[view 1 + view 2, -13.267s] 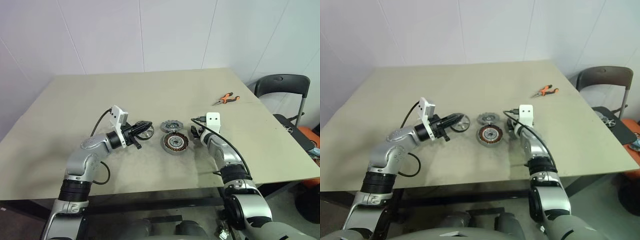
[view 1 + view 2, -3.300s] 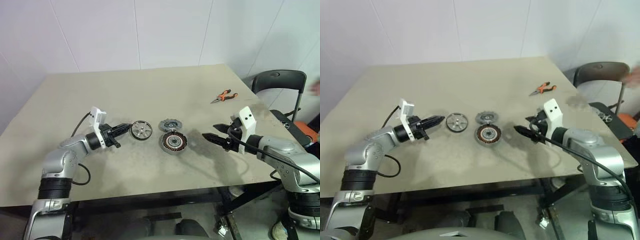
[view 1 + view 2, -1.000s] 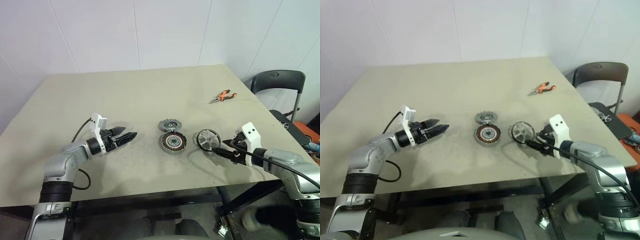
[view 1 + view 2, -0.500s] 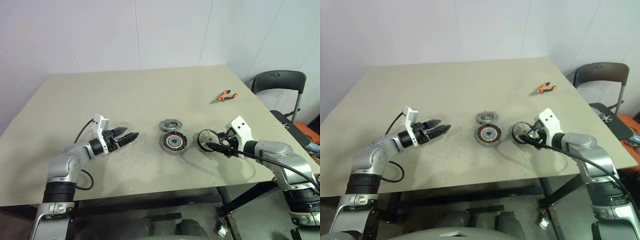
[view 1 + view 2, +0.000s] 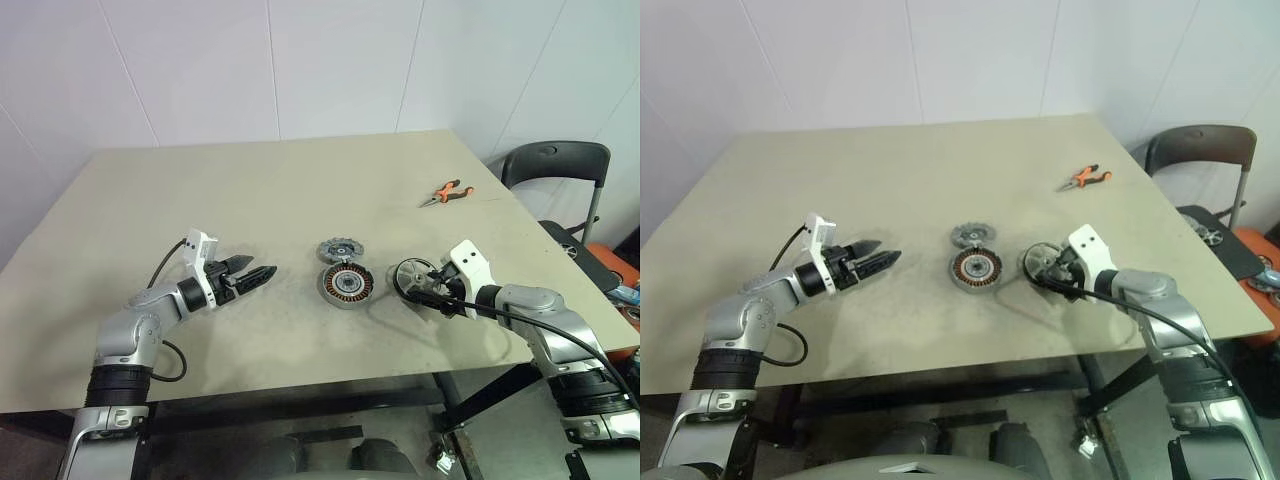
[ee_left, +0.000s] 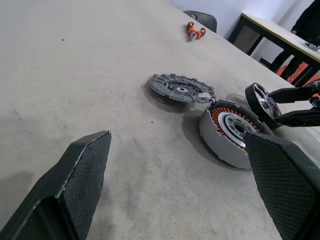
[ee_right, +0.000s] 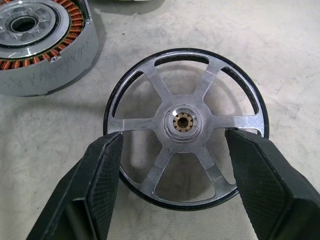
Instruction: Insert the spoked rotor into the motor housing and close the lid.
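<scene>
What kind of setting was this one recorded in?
Probably a plain lab or workshop room: a bare table with motor parts, orange-handled pliers, white panelled walls, and a chair beside it.

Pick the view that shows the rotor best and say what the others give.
The right wrist view: the rotor faces the camera, with spokes, hub and rim plain, between the right gripper fingers. The eye views show it small, right of the housing. The left wrist view shows it tilted and partly hidden.
</scene>
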Available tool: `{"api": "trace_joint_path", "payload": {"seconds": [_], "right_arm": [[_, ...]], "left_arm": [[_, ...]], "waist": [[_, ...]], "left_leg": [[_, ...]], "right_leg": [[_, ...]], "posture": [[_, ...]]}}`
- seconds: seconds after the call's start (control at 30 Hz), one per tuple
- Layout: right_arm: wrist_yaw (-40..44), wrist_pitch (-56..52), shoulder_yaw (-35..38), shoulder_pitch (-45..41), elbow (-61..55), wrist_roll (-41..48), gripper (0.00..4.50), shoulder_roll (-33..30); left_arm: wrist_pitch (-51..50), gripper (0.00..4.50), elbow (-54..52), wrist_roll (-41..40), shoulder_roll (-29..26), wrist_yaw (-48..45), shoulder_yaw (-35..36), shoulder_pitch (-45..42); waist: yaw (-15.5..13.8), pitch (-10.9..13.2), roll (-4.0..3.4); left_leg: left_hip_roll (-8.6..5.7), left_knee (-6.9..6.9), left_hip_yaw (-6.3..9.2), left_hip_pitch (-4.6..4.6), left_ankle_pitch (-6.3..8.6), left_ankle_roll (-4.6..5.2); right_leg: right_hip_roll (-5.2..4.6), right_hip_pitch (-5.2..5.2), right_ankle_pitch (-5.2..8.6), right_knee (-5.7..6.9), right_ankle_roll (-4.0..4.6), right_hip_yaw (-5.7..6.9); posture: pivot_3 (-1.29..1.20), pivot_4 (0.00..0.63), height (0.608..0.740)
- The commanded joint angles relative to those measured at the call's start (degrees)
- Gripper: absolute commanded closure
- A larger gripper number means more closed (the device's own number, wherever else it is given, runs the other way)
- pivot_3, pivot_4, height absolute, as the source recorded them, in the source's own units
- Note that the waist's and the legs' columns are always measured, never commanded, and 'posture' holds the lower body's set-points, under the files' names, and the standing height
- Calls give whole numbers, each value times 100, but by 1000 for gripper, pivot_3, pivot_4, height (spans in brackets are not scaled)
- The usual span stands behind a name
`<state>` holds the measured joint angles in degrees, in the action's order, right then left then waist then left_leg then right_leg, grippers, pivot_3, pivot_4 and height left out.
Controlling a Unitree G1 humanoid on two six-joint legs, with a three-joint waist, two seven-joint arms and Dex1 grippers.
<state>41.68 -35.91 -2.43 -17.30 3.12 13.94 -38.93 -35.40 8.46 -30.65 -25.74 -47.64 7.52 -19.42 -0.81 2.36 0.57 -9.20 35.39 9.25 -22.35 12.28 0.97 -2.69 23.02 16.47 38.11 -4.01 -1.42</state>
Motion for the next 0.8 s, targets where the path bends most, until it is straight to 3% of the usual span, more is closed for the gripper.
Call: {"api": "trace_joint_path", "payload": {"seconds": [0.03, 0.17, 0.27, 0.43, 0.57, 0.63, 0.8], "right_arm": [[31, 57, 45, -14, -46, -31, 1072, 27], [85, 15, 78, -3, -140, 26, 1072, 39], [39, -47, 79, -53, -142, 21, 1650, 68], [49, 14, 83, -96, -79, -27, 1650, 63], [40, -7, 73, -111, -128, -44, 2517, 56], [99, -18, 66, -124, -187, -9, 2517, 55], [150, -158, 206, -140, -454, 172, 3626, 93]], "left_arm": [[106, 22, -222, -23, 0, 24, 50, -7], [112, 22, -220, -19, 9, 45, 44, -10], [140, 0, -173, 0, 26, 50, 33, -49], [195, 0, -84, 35, 49, 53, 15, -103], [221, 0, -36, 55, 67, 49, 10, -128], [242, 0, -11, 73, 81, 52, 2, -134], [263, 0, 3, 89, 106, 53, 9, -144]], "waist": [[-3, 0, 0], [-4, -1, 1], [-4, -1, 1], [-2, -1, 1], [0, -1, 1], [2, -2, 3], [13, -5, 6]], "left_leg": [[0, 1, 0, 0, 0, 0], [0, 2, 1, 1, 0, 0], [0, 3, 0, 1, 0, 0], [0, 3, 0, 1, 0, 0], [0, 3, 0, 1, 0, 0], [0, 3, 0, 2, 0, 0], [1, 3, 0, 2, 0, 0]], "right_leg": [[0, -1, 0, 0, 0, 0], [0, -1, -1, 0, 0, 1], [0, -2, -1, 0, 0, 0], [0, -2, -1, 0, 0, 1], [0, -2, -1, 0, -1, 0], [0, -2, -1, 0, -1, 0], [1, -3, -2, 1, -1, 0]], "posture": [[0, 0, 740], [0, 0, 740], [0, 0, 740], [0, 0, 740], [0, 0, 740], [0, 0, 740], [0, 0, 740]]}}
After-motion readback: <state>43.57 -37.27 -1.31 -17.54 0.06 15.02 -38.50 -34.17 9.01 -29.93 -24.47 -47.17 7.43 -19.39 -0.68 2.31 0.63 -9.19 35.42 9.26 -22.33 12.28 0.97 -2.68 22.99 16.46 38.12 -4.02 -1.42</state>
